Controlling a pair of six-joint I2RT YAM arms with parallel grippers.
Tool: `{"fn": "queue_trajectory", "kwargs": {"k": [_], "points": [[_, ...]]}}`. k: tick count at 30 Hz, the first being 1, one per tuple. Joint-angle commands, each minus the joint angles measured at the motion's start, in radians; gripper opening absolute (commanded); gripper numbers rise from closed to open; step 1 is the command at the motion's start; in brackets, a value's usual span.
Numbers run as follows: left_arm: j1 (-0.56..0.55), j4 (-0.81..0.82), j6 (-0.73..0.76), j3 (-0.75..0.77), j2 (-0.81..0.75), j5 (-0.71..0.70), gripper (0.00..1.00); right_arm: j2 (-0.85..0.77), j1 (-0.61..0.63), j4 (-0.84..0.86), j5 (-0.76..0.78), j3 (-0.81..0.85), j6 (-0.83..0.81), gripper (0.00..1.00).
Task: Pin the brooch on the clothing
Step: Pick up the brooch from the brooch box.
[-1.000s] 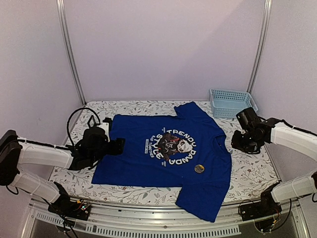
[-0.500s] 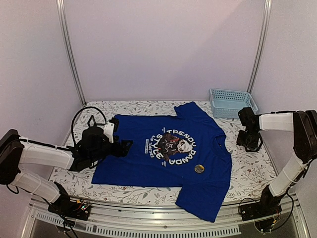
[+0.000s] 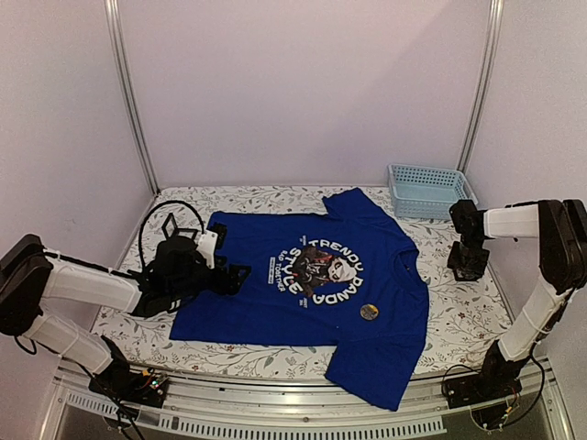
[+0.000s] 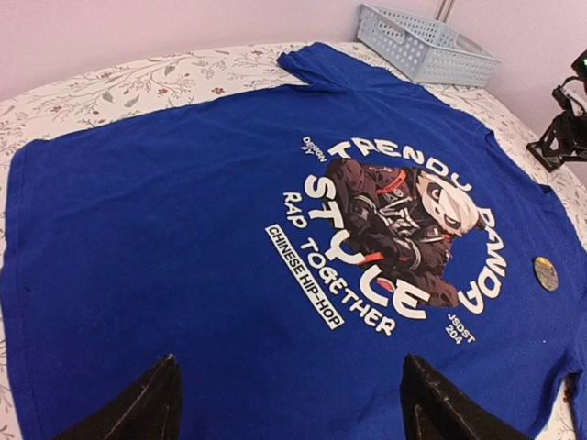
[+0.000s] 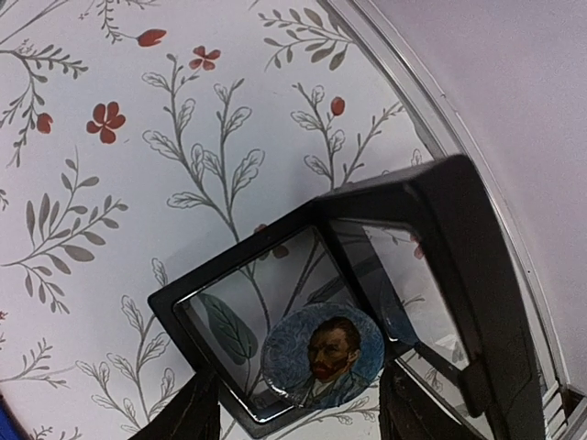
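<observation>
The royal-blue T-shirt [image 3: 303, 293] lies flat on the table with its panda print [image 4: 404, 220] facing up. A small round brooch [image 3: 370, 312] sits on the shirt near the print, and it also shows in the left wrist view [image 4: 546, 272]. My left gripper [image 3: 237, 275] is open and empty, low over the shirt's left part [image 4: 289, 362]. My right gripper [image 3: 466, 264] is open at the right table edge. In the right wrist view its fingers [image 5: 197, 412] straddle an open black-framed clear case [image 5: 229, 275]. The case holds a round portrait brooch [image 5: 323, 357].
A light-blue plastic basket [image 3: 428, 189] stands at the back right, and it also shows in the left wrist view [image 4: 426, 41]. The floral tablecloth [image 3: 463, 316] ends at a metal rail [image 5: 431, 128] close to the case. The shirt's lower sleeve hangs over the front edge [image 3: 376, 390].
My right gripper swung back and right to the table's right edge and now points down over the case. My left gripper moved a little right over the shirt.
</observation>
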Motion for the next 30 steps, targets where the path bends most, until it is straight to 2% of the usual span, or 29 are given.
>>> {"fn": "queue_trajectory", "kwargs": {"k": [1,3,11,19,30], "points": [[0.007,0.027,0.009,0.007,0.007,0.031,0.82,0.028,-0.014,0.042,-0.006,0.027,-0.008,0.6],[0.008,0.028,0.01,0.007,0.007,0.032,0.81,0.036,-0.026,0.044,-0.002,0.025,0.0,0.65],[0.008,0.027,0.01,0.008,0.007,0.053,0.81,0.048,-0.043,0.059,-0.023,0.017,-0.006,0.67],[0.008,0.027,0.011,0.009,0.008,0.057,0.81,0.05,-0.047,0.153,-0.233,-0.011,-0.082,0.63],[0.007,0.022,0.012,0.013,0.014,0.054,0.81,0.022,-0.048,0.117,-0.16,-0.005,-0.13,0.58]]}}
